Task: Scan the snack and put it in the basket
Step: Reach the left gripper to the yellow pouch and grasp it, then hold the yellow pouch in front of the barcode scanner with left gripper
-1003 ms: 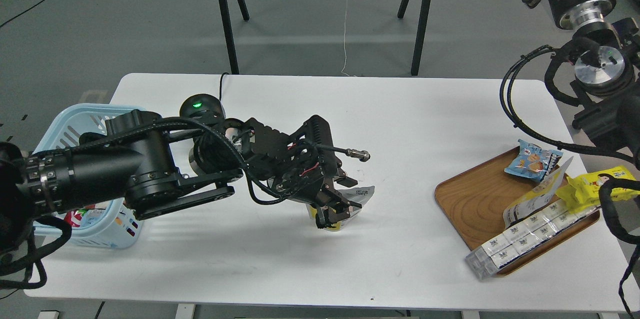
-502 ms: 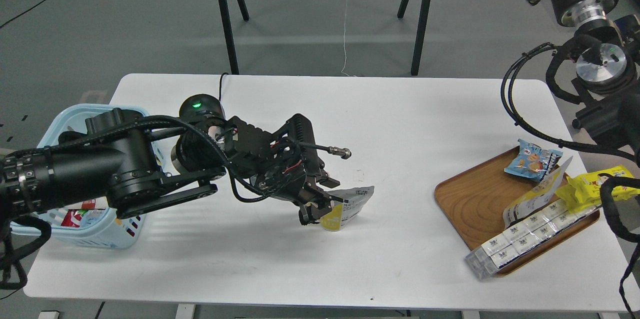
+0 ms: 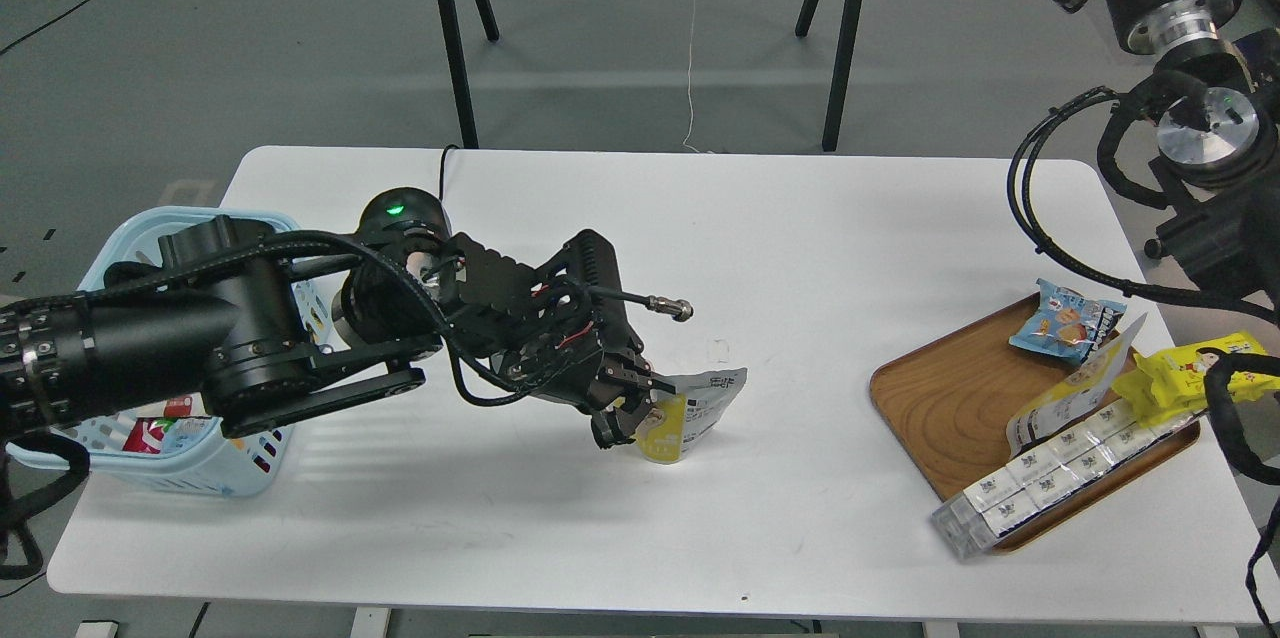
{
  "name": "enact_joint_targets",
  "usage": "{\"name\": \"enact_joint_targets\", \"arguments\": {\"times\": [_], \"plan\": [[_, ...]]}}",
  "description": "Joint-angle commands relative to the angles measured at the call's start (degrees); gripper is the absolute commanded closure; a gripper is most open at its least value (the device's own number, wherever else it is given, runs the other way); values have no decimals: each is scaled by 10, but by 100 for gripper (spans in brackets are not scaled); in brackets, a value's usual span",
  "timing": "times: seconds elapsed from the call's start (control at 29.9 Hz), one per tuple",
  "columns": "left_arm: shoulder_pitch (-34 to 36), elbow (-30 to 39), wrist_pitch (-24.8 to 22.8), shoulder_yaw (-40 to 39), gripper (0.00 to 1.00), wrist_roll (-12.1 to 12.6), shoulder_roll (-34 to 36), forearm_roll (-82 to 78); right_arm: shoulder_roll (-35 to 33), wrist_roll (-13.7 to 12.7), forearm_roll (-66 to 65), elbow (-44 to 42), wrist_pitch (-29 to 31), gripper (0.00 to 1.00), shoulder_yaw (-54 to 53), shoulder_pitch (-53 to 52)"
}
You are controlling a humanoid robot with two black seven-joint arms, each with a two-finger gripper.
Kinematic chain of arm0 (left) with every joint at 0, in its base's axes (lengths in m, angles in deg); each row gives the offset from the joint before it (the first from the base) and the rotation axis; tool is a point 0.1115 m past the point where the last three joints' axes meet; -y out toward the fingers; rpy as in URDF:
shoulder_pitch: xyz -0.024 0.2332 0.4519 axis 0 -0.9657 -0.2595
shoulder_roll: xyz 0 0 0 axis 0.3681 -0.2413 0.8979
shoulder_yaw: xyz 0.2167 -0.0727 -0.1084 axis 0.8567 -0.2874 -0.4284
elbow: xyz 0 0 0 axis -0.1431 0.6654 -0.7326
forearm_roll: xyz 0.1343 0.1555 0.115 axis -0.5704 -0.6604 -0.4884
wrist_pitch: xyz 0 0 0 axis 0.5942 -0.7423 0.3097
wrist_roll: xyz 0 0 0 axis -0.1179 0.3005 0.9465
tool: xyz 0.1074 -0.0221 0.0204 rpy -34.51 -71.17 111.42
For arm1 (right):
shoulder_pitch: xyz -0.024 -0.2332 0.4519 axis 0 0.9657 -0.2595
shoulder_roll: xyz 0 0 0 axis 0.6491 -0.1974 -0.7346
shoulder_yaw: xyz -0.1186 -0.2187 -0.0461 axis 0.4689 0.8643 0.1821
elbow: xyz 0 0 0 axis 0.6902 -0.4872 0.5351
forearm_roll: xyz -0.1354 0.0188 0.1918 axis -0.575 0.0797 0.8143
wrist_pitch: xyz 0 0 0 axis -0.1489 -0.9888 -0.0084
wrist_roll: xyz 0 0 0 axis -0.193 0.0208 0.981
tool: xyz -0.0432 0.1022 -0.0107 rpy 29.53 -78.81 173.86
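Basket at far left table edge, partly hidden behind the left arm. Left gripper mid-table, clamped on the left edge of the snack, apparently; view is dark there. Pinch is thin, so pouch could slip or fold while swinging to the basket. Tray at right; right gripper visible at top right.

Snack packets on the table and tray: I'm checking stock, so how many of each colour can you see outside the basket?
Yellow: 2, the snack and the cartoon-face packet
Blue: 1, the biscuit packet
White: 2, the pouch and the long pack
Total: 5
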Motion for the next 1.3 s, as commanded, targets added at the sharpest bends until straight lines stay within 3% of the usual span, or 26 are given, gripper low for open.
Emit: {"name": "enact_joint_targets", "arguments": {"times": [0.0, 0.33, 0.54, 0.87, 1.27], "plan": [[1, 5, 5, -3, 99, -1, 5, 0, 0, 0, 0, 0, 0, 1, 1, -1], [2, 99, 6, -35, 99, -7, 107, 0, -8, 0, 0, 6, 0, 1, 0, 0], [2, 107, 27, -48, 99, -58, 175, 0, -28, 0, 0, 5, 0, 1, -2, 19], [3, 107, 41, -49, 99, -72, 260, 0, -34, 6, 4, 4, 0, 1, -35, 72], [3, 90, 43, -56, 99, -78, 277, 0, -21, 7, 4, 20, 0, 1, -67, 100]]}}
